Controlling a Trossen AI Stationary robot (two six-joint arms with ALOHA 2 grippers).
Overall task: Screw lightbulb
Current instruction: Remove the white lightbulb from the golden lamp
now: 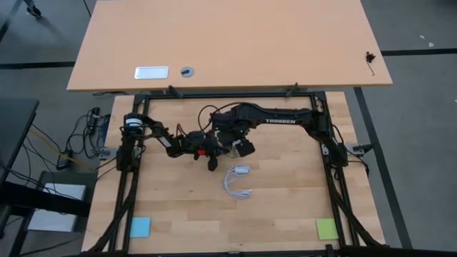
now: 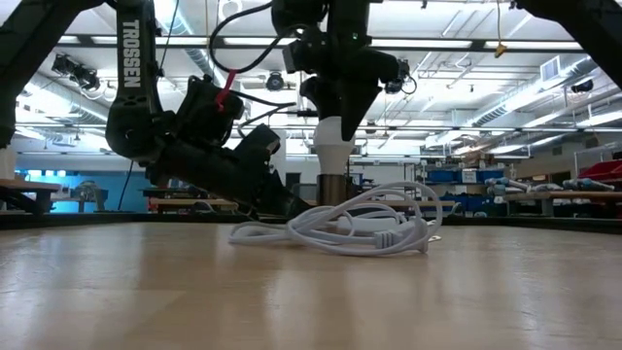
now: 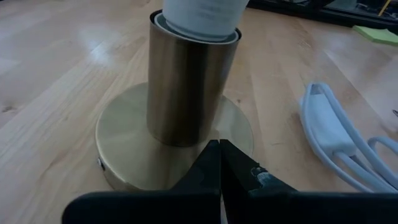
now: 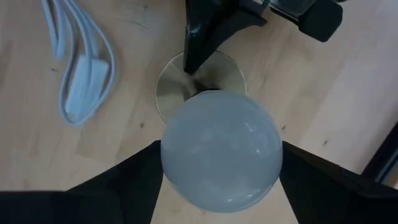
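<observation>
Lightbulb (image 4: pixel 221 149) sits upright in the top of a brass cylindrical socket (image 3: pixel 186 87) that rises from a round brass base disc (image 3: pixel 124 143) on the wooden table (image 1: pixel 285 214), near the table's middle. In the right wrist view the frosted globe fills the space between the two dark fingers (image 4: pixel 118 186) of the right end effector (image 4: pixel 221 180), which reaches down from above; the fingers stand wide, one at each side of the globe and right against it, though whether they actually press on the glass cannot be told. The left end effector (image 3: pixel 219 180) is low at the table, its fingers fully closed with nothing between them, tips resting on or just above the edge of the base disc, next to the socket. A coiled white cord (image 2: pixel 350 231) with a small box plug lies on the table just beside the lamp base.
</observation>
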